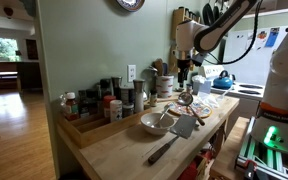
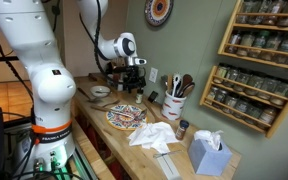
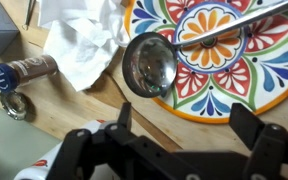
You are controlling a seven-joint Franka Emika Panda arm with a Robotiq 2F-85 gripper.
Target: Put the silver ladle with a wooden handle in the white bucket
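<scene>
Gripper (image 3: 184, 140): hung open, empty.
Silver ladle (image 3: 150, 64): lay on the painted plate (image 3: 239, 70), bowl at its rim.
White bucket (image 2: 174, 104): stood against the wall (image 2: 199, 40).

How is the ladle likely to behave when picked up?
The ladle looks like rigid metal, so probably stiff. Its polished round bowl could slip or rock on the plate if nudged. Held by the slim stem, it may tip bowl-down.
</scene>
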